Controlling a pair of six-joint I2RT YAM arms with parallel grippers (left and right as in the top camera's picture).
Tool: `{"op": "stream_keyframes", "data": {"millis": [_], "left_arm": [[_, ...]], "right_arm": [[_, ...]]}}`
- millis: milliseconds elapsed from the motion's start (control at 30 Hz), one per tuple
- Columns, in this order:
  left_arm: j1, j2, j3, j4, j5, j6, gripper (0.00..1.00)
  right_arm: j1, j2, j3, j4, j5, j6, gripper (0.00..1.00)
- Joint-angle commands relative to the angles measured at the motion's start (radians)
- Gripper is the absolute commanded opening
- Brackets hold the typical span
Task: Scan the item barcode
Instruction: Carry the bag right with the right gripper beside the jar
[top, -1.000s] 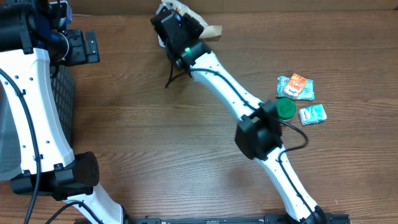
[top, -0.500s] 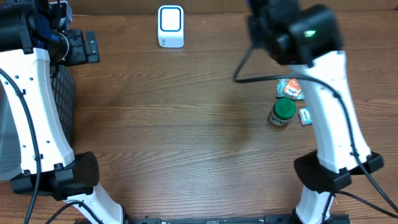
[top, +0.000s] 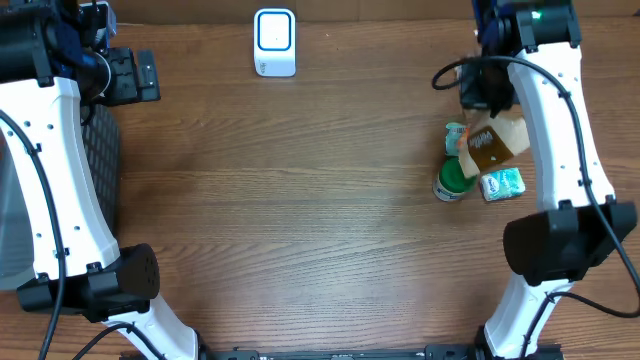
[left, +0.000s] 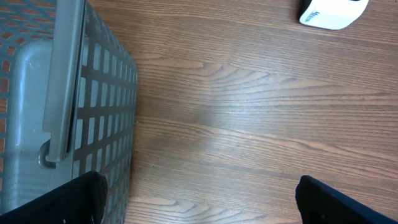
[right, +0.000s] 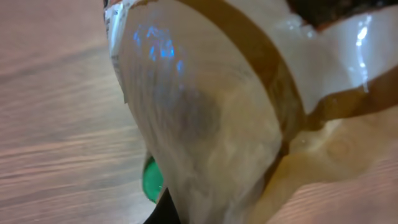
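The white scanner (top: 274, 42) with a blue face stands at the back middle of the table; its corner shows in the left wrist view as the scanner (left: 333, 12). My right gripper (top: 486, 92) is shut on a cream and brown pouch (top: 496, 145), which hangs over the items at the right. That pouch (right: 205, 112) fills the right wrist view, blurred, and no barcode shows on it. My left gripper (top: 127, 76) is open and empty at the far left, above the table beside the basket; its fingertips (left: 68, 198) stand far apart.
A grey mesh basket (top: 102, 150) stands along the left edge, seen close as the basket (left: 74, 93). Under the pouch are a green-capped bottle (top: 455, 180), a teal packet (top: 503, 184) and another packet (top: 455, 133). The green cap (right: 151, 180) peeks past the pouch.
My right arm has swung from the scanner at the back middle over to the right side, carrying the pouch above the bottle and packets. The left arm has not moved.
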Motion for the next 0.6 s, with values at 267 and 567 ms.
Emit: {"op": "stream_keyframes", "data": {"millis": [267, 567], "left_arm": [[0.002, 0.003, -0.001, 0.001, -0.007, 0.018, 1.00], [0.002, 0.003, -0.001, 0.001, -0.007, 0.018, 1.00]], "right_arm": [[-0.087, -0.006, -0.066, 0.036, -0.036, -0.085, 0.04], [-0.121, -0.006, -0.204, 0.068, 0.013, -0.086, 0.04]]}}
